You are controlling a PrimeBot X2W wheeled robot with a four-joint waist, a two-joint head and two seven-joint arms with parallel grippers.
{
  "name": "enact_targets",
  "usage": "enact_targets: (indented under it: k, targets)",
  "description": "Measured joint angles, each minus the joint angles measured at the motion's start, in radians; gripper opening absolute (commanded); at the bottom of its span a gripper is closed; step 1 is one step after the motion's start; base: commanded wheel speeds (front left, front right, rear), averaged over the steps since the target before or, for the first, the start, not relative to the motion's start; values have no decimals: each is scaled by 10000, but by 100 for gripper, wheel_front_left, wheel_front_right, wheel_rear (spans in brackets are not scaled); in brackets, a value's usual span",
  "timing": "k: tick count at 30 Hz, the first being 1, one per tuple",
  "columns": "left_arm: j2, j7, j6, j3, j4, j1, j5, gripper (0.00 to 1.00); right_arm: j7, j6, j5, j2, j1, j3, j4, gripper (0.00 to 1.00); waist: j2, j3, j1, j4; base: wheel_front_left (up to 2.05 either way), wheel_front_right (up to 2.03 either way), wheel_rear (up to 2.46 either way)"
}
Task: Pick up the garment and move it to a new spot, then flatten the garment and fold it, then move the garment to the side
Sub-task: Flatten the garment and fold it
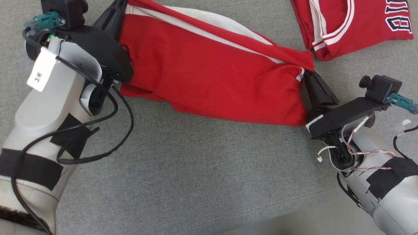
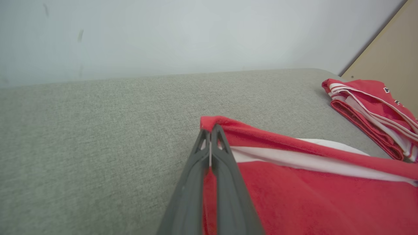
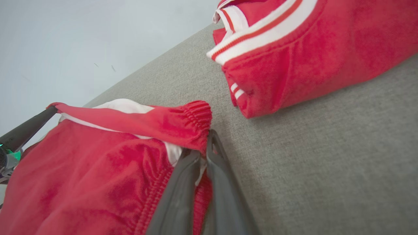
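Grey woven cloth covers the table (image 1: 196, 169), with a pale wall behind it. The red, white-striped garment (image 1: 209, 71) is stretched out just beside a folded jersey (image 1: 352, 26). The right gripper (image 3: 204, 145) is clamped on its elastic corner nearest the jersey, and the left gripper (image 2: 210, 133) is clamped on the end farthest from the jersey. This looks like the folding step. Next, both arms likely need to let go of it. No container is involved.

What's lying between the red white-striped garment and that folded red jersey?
Nothing: only a bare strip of grey woven surface separates the red white-striped garment from the folded red jersey, clearest in the head view.
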Motion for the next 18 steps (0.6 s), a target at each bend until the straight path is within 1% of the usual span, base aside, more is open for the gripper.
enact_targets:
  k: [2,3,4,5,11,13,18]
  targets:
    - [-42,2,-67,-42,311,-122,2,0,0,0,-2,42,-100,50,127,46,0,28,0,-32,0,0,0]
    - [-58,-4,-86,-48,458,-160,2,29,-4,0,-2,54,-119,73,205,91,0,22,0,-39,0,0,0]
    - [-88,-10,-90,-54,612,-181,2,75,-10,0,-4,67,-136,92,253,100,0,5,0,-39,0,0,0]
    - [-130,-13,-125,-61,746,-194,2,100,-10,-4,-4,73,-138,123,293,100,0,-18,0,-34,0,0,0]
    - [-339,-453,-176,-10,1189,-324,-36,100,-56,-50,-2,-44,-101,255,579,100,0,-236,0,46,0,0,0]
    - [-355,-608,-245,19,1342,-320,-88,100,-58,-50,0,-35,-100,337,587,100,0,-352,0,80,0,0,0]
    - [-337,-903,-251,12,1517,-167,-163,100,-88,-48,17,-123,-29,495,525,100,0,-724,1,175,0,0,0]
